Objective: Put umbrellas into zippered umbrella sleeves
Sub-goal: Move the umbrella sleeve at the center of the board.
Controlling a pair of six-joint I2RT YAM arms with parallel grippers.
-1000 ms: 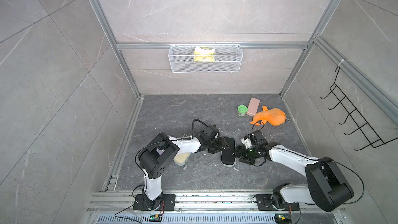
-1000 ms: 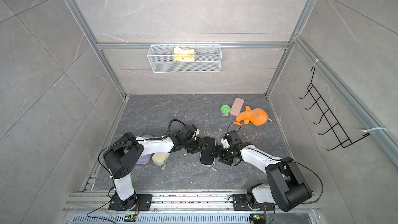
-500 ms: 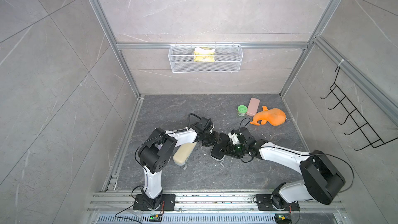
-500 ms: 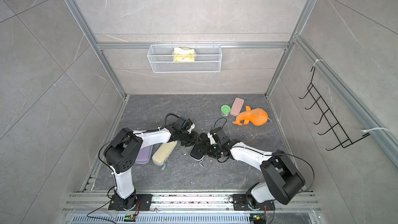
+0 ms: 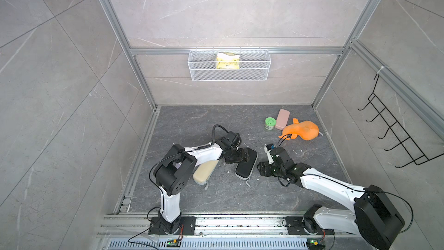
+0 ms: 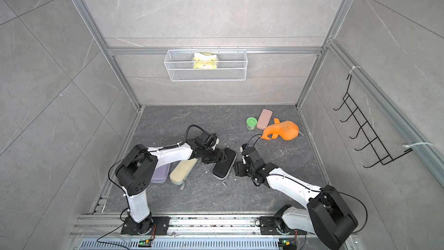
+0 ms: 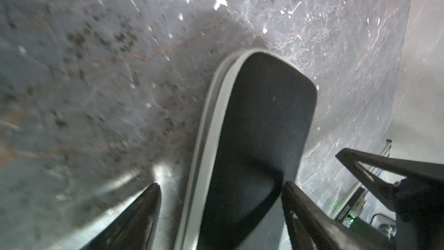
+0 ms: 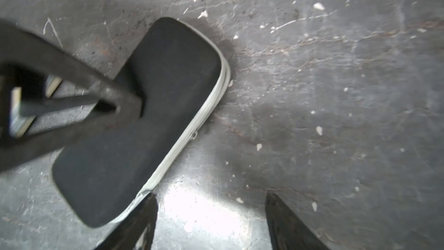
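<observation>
Black sleeve [image 5: 245, 169] lies zipped shut on the floor. Left gripper [image 7: 219, 186] is spread wide and straddles one end of it, with a gap on one side. Right gripper [image 8: 209, 196] is spread too, with only bare floor between its jaws and one fingertip just beside the black sleeve's zipper edge. Cream sleeve [image 5: 205, 171] sits near it.

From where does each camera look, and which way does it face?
Top views: high up, looking down and forward at the floor; left arm and right arm show.
Left wrist: on its arm, facing the black sleeve; open left pincer straddles it.
Right wrist: on its arm, facing floor beside it; open right pincer shows.
Shared: all show that sleeve.
</observation>
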